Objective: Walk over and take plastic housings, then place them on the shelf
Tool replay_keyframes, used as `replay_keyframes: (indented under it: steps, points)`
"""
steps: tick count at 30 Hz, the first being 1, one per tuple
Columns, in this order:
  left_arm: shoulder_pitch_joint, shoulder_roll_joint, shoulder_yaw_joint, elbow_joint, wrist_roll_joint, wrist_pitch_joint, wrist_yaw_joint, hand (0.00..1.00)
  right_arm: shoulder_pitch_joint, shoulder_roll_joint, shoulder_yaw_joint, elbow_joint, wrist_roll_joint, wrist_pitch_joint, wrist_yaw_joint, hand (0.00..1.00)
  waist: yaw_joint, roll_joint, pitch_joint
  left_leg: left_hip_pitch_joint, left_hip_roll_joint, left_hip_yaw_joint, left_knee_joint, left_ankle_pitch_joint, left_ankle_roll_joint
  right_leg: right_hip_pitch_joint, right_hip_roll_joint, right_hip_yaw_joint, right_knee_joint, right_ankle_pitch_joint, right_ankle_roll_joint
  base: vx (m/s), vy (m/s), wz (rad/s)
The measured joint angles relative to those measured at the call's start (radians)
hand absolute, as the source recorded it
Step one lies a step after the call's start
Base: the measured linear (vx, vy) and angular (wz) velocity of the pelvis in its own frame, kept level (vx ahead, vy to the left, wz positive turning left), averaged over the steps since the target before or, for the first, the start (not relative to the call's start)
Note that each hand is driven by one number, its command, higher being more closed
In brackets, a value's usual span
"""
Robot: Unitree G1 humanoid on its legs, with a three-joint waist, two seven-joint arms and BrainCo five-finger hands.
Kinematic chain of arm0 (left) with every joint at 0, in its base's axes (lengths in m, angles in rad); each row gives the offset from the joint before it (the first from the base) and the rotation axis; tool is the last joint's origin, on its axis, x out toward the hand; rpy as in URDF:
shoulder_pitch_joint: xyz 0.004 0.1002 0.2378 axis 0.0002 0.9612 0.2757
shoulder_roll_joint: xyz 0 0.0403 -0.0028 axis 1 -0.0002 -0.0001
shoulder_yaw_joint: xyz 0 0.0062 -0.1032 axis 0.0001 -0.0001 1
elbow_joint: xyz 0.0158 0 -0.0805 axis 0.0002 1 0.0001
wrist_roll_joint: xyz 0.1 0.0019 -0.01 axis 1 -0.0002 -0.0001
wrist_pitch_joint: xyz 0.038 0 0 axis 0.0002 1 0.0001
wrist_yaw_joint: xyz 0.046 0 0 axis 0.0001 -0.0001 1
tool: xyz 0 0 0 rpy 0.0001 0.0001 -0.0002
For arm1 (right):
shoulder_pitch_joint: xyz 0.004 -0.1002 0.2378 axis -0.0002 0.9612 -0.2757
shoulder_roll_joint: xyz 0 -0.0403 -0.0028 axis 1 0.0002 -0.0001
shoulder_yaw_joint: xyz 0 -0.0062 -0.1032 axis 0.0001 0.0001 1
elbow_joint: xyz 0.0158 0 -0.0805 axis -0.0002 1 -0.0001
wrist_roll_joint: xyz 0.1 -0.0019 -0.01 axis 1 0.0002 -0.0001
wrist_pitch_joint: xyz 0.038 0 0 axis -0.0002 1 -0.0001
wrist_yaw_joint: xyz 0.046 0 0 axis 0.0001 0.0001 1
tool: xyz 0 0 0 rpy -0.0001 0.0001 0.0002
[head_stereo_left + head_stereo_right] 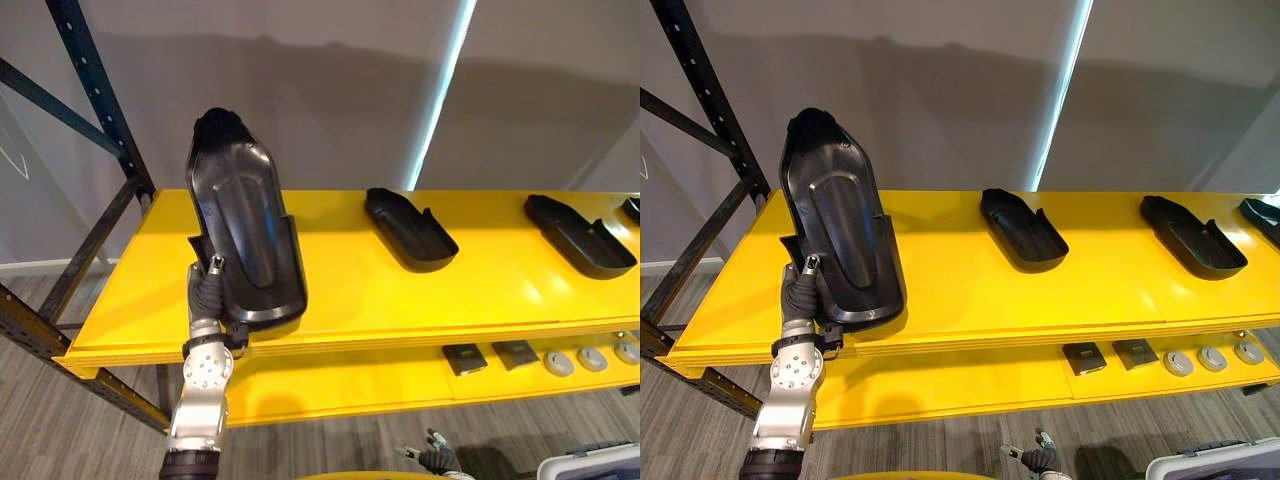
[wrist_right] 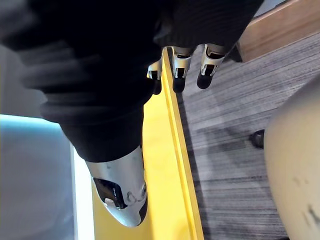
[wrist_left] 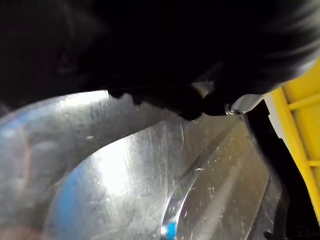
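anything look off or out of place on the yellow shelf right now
One plastic housing stands nearly upright at the shelf's left end, pinched by the left robot hand, while the other housings lie flat. Nothing looks damaged.

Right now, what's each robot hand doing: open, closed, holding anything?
Left robot hand: closed on a black plastic housing.
Right robot hand: open, holding nothing.

Both eye views look down from the head onto the yellow shelf (image 1: 480, 290), a little apart, sharing its top and the housing (image 1: 245, 220) at nine o'clock. The left wrist view sits very close; the right wrist view looks along the right hand (image 2: 207, 57) toward the floor (image 2: 235, 140).
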Motion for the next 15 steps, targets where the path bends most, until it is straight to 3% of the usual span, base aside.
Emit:
replay_keyframes:
  steps: [4, 15]
  points:
    - [-0.074, 0.059, 0.038, 0.145, 0.022, 0.034, 0.011, 1.0, -0.015, -0.017, 0.001, 0.008, -0.015, 0.0, 0.002, 0.0, -0.013, 0.014, 0.009, 0.006, -0.009, 0.003, -0.025, 0.01, 0.001, -0.007, -0.004, 0.003, 0.0, 0.0, 0.0, 0.0, 0.003, -0.01]
    - [-0.214, 0.137, 0.073, 0.338, 0.02, 0.072, -0.012, 1.0, -0.031, -0.028, 0.005, 0.026, -0.016, 0.0, 0.024, 0.0, -0.025, 0.014, 0.019, 0.005, -0.013, 0.014, -0.039, 0.015, 0.001, -0.026, -0.003, 0.021, 0.004, 0.003, 0.0, 0.0, 0.001, -0.04]
